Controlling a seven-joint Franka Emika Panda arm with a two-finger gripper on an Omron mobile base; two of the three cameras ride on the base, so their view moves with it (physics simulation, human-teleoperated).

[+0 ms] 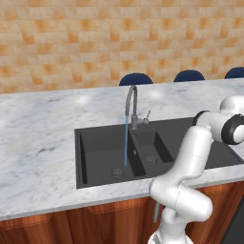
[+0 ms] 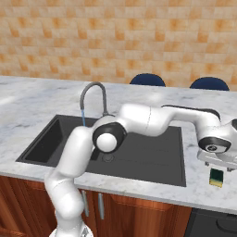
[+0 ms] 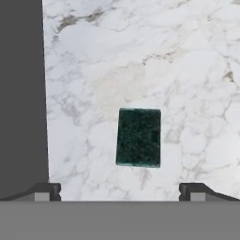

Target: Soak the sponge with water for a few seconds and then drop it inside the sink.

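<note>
scene: marble counter (image 3: 140, 56) under orange tile wall, black double sink (image 1: 95, 152) set in it, faucet (image 1: 131, 102) running.
water: thin blue stream (image 1: 126, 138) falling into the wide basin, near its drain.
gripper: (image 3: 121, 191) hangs over the counter beside the sink's right edge; in the right base view it sits directly above the sponge.
sponge: (image 3: 138, 137) flat on the marble, dark green face up, lying between the two fingertips and just ahead of them in the hand view, slightly toward the right one. Not touching either.
long axis: runs away from the fingers, across the line joining them, so the jaws would close on the short sides' span. Looks graspable as is.
fingers: (image 3: 44, 191) spread wide, well clear of both sponge edges, holding nothing.
sink edge: dark strip on the left finger's side of the hand view.
next (guess): straight descent, then close.
</note>
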